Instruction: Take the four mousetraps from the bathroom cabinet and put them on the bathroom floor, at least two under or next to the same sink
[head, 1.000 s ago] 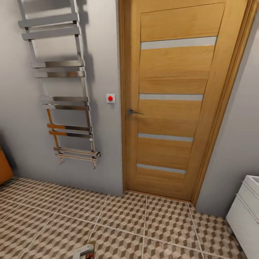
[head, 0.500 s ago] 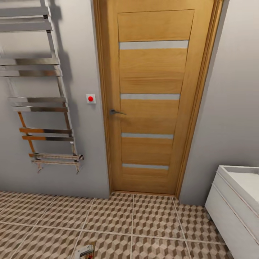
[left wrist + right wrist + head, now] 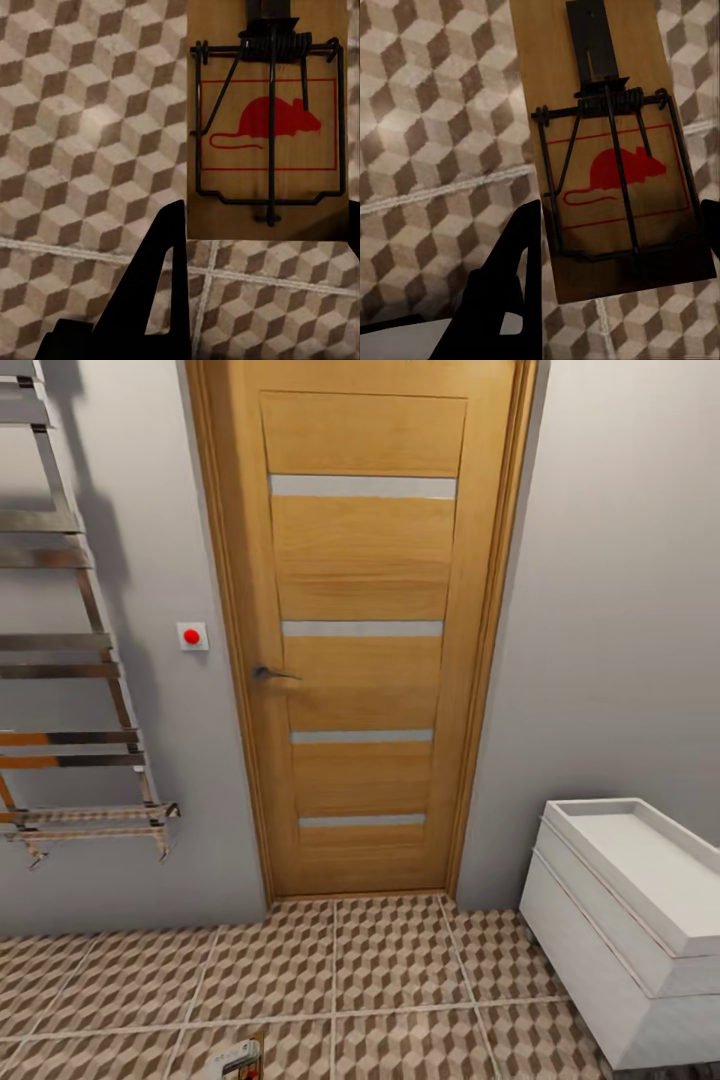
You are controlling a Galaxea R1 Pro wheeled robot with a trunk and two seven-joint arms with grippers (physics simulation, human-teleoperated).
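We see a mousetrap pinched in the left gripper and another mousetrap pinched in the right gripper, both above the bathroom floor. Head view: door, small white cabinet.

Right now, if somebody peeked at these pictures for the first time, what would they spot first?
Probably the tall wooden door straight ahead in the head view, shut, with a small white cabinet low to its right. Then the mousetraps: one mousetrap with a red mouse picture between the left gripper fingers, another mousetrap in the right gripper, both above the cube-pattern bathroom floor.
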